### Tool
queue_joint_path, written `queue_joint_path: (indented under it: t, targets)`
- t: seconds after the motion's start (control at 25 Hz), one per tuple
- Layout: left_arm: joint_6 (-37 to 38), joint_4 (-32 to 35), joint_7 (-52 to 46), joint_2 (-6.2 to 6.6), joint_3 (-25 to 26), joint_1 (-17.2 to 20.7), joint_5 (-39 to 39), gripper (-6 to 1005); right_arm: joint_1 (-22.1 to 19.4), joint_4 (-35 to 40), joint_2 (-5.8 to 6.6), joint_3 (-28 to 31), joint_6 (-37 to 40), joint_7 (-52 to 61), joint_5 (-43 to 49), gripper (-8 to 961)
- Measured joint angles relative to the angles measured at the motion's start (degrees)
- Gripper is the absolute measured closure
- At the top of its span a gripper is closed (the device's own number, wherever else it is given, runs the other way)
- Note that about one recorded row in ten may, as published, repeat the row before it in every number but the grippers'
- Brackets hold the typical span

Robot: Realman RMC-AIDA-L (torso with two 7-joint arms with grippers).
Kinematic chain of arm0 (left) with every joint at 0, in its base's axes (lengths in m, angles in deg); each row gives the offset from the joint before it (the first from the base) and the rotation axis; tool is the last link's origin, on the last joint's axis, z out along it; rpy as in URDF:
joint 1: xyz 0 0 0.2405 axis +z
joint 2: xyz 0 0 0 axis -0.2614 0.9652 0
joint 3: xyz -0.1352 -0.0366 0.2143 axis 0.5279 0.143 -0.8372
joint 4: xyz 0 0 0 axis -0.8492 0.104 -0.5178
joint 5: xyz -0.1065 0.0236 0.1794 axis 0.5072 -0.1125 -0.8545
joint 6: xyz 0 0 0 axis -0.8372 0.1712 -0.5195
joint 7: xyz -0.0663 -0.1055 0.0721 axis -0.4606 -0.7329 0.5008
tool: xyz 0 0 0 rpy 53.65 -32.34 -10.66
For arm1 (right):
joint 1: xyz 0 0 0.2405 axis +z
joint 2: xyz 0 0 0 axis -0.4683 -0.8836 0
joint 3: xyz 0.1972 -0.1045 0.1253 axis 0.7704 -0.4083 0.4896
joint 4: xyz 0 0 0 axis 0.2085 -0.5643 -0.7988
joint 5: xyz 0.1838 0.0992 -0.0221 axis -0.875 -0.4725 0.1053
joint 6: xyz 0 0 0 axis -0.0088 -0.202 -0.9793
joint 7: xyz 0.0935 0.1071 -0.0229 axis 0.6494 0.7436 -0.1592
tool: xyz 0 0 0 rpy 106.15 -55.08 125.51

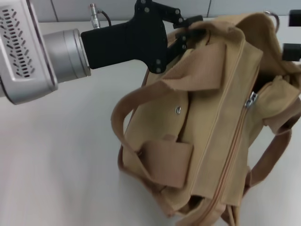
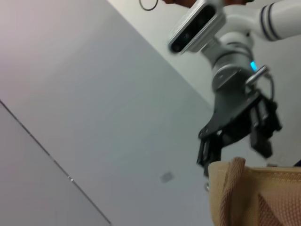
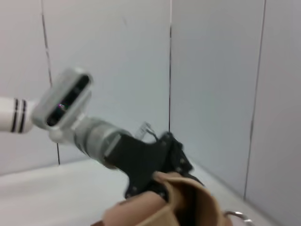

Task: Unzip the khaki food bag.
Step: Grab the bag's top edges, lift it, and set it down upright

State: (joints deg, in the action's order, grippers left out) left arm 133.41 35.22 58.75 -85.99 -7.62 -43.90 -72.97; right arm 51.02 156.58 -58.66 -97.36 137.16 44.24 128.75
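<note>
the left arm reaches across from the head view's left side, silver wrist leading to the black left gripper (image 1: 181,35), which meets the upper far corner of the khaki food bag (image 1: 207,122); its fingers appear closed on the fabric there, though partly hidden. the right gripper (image 1: 292,35) shows only at the bag's far right corner, mostly cut off.

- We see a plain white bench (image 1: 61,165) filling the head view, reaching back to a pale panelled wall.
- The one thing over it is the bag (image 1: 207,136), tan canvas, held up by its top and tilted, base edge near us.
- Its brown handle (image 1: 123,110) loops out over the bench top.
</note>
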Motion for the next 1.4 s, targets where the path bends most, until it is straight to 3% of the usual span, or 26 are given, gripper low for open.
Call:
queue_joint_path:
  t: [0.28, 0.6, 1.04, 1.4]
  targets:
    - [-3.72, 0.41, 2.06, 0.02, -1.62, 0.38, 2.72, 895, -6.60, -3.09, -0.40, -0.51, -3.55, -12.60, -9.50, 263]
    - [-4.11, 1.73, 5.40, 0.09, -1.76, 2.59, 5.78, 895, -7.38, -9.55, -0.40, -2.07, -8.64, -22.54, -8.13, 262]
    - [-4.52, 2.24, 12.30, 0.05, -4.44, 6.55, 11.32, 893, -9.25, -30.36, -0.46, -3.84, -11.79, -52.71, -16.40, 261]
    - [-4.34, 2.75, 13.55, 0.14, -5.97, 7.08, 11.99, 892, -6.36, -45.98, -0.56, -5.08, -12.14, -71.53, -22.08, 261]
